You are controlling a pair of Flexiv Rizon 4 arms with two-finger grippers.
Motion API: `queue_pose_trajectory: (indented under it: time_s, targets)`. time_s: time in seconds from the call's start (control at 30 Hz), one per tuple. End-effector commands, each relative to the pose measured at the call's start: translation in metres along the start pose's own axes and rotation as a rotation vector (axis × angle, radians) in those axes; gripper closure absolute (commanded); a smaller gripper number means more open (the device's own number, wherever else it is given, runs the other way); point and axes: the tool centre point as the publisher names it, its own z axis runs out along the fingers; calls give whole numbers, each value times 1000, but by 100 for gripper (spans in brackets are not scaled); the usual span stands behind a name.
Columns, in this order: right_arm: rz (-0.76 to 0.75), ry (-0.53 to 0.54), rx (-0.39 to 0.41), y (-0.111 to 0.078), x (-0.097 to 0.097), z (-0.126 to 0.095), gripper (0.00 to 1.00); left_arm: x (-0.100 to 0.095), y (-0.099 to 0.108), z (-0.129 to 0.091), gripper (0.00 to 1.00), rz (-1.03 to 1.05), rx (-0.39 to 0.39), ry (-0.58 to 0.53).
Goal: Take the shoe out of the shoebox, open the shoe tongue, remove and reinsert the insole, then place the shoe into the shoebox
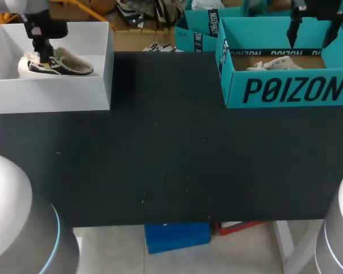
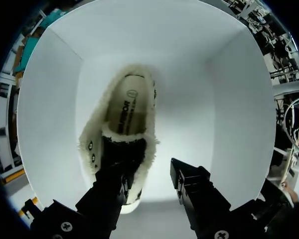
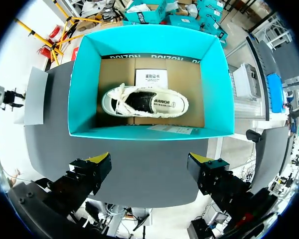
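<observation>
Topping black table are white shoebox, teal shoebox.

White shoebox — inside, a cream shoe with fleecy trim and a black patch; teal shoebox, black lettering; black table.

two shoeboxes stand on one table: a white shoebox and a teal shoebox. two shoes, one in each box: a fleece-lined shoe and a white laced shoe. two end effectors: the left end effector and the right end effector.
</observation>
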Motion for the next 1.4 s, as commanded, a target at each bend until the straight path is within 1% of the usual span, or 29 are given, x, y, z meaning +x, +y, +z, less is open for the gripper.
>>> queue_pose_trajectory:
  time_s: [0.03,0.17,0.53,0.7,0.83,0.97,1.0,1.07,1.13,1.2,1.3,1.4]
  targets:
    - [0,-1,1,1,0,0,0,-4,0,10,55,3,-9,10]
    - [0,-1,1,1,0,0,0,-3,-1,18,55,4,-21,15]
    - [0,-1,1,1,0,0,0,-6,-6,29,56,11,-32,1]
    - [0,-1,1,1,0,0,0,-4,-6,34,60,8,-36,-1]
    - [0,-1,1,1,0,0,0,-2,-5,41,60,1,-45,3]
    - [0,-1,1,1,0,0,0,-2,-4,47,67,-15,-58,6]
    - [0,-1,1,1,0,0,0,-2,-4,48,70,-20,-64,4]
    - [0,-1,1,1,0,0,0,-2,-4,49,78,-29,-69,-6]
    - [0,-1,1,1,0,0,0,-3,-4,50,93,-39,-74,-12]
    - [0,-1,1,1,0,0,0,-4,-6,50,100,-49,-81,-22]
    - [0,-1,1,1,0,0,0,-7,-7,49,100,-64,-86,-32]
    - [0,-1,1,1,0,0,0,-9,-9,44,100,-76,-75,-34]
